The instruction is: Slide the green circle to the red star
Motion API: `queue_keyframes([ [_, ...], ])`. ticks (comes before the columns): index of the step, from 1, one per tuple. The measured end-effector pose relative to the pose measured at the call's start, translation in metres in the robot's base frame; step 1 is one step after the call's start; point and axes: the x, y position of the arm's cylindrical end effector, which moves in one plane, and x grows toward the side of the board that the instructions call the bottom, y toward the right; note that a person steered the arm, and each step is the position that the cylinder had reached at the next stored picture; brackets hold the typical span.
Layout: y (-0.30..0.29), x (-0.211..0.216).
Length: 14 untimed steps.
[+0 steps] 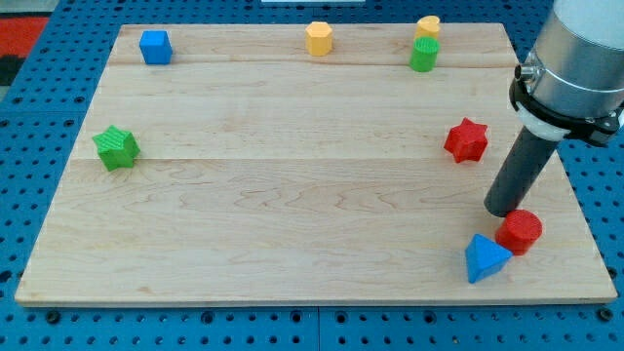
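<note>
The green circle (424, 55) stands near the view's top right, touching a yellow block (427, 27) just above it. The red star (467, 139) lies lower, at the view's right. My tip (504, 209) is at the view's lower right, below and right of the red star and far from the green circle. It stands just above and left of a red circle (520, 231), touching or almost touching it.
A blue triangle (485, 258) lies next to the red circle near the board's bottom right edge. A yellow hexagon (319, 39) and a blue cube (155, 47) sit along the top edge. A green star (116, 147) is at the view's left.
</note>
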Motion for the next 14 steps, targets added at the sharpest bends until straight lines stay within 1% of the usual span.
queue_keyframes([
  [1, -0.001, -0.002],
  [3, -0.024, -0.002],
  [4, -0.049, -0.015],
  [5, -0.085, -0.045],
  [7, -0.165, -0.086],
  [8, -0.163, -0.116],
  [9, -0.130, -0.150],
  [11, -0.120, -0.214],
  [14, -0.118, -0.273],
])
